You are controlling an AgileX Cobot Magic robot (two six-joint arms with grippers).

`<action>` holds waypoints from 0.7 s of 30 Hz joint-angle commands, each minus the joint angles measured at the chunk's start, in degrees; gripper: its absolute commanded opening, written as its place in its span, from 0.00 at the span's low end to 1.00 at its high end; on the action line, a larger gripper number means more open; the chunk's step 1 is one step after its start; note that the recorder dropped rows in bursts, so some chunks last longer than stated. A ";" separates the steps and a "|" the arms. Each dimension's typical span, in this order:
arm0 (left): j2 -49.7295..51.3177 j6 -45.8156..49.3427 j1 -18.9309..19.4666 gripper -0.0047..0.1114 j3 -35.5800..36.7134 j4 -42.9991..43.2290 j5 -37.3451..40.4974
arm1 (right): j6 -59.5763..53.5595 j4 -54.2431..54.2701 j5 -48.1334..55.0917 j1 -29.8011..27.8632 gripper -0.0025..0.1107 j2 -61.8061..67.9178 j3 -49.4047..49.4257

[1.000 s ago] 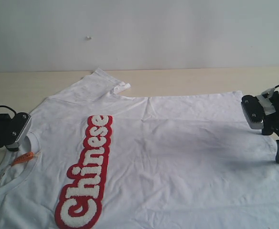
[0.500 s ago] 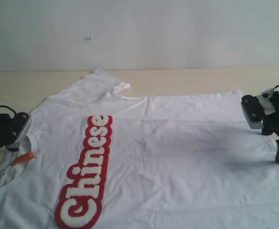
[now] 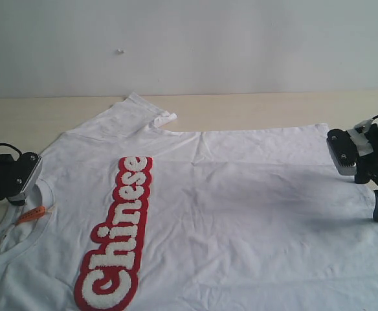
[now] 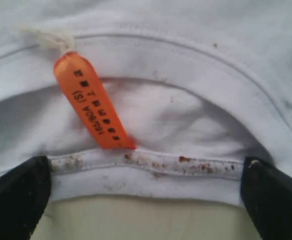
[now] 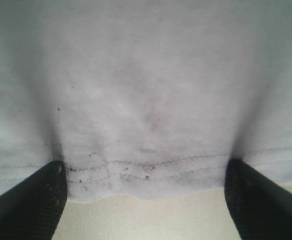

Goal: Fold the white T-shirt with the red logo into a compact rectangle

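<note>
The white T-shirt (image 3: 241, 214) lies spread flat on the table, with the red logo (image 3: 118, 236) reading "Chinese" running across its chest. My left gripper (image 3: 4, 214) is open at the neck, its fingers wide apart on either side of the collar edge (image 4: 151, 165), beside the orange tag (image 4: 93, 102). My right gripper (image 3: 364, 181) is open at the opposite end. In the right wrist view the stitched hem (image 5: 146, 172) lies between its spread fingers (image 5: 26, 200). Neither gripper (image 4: 146, 200) (image 5: 143, 200) has closed on fabric.
The pale wooden table (image 3: 254, 107) shows beyond the shirt, up to a plain white wall. One sleeve (image 3: 137, 110) lies spread toward the back, its cuff slightly curled. The shirt runs off the front edge of the exterior view.
</note>
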 commanded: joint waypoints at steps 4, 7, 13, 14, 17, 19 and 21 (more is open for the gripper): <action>1.64 -1.26 0.00 0.92 0.65 -0.97 -3.01 | 0.08 0.29 0.28 -0.38 0.74 0.70 -0.12; 1.64 -1.26 0.00 0.79 0.65 -0.97 -3.01 | 0.08 0.29 0.28 -0.38 0.74 0.70 -0.12; 1.64 -0.80 0.00 0.27 1.31 -0.42 -1.37 | 0.08 0.29 0.28 -0.38 0.74 0.70 -0.12; 1.64 -0.27 0.00 0.15 1.40 -0.27 -0.56 | 0.08 0.29 0.28 -0.38 0.74 0.70 -0.12; 1.64 1.50 0.00 0.04 1.40 -0.07 -0.28 | 0.08 0.29 0.28 -0.38 0.74 0.70 -0.12; 1.64 1.72 0.00 0.04 1.40 -0.07 -0.28 | 0.08 0.29 0.28 -0.38 0.74 0.70 -0.12; 1.64 1.99 0.00 0.04 1.40 -0.07 -0.28 | 0.08 0.29 0.28 -0.38 0.74 0.70 -0.12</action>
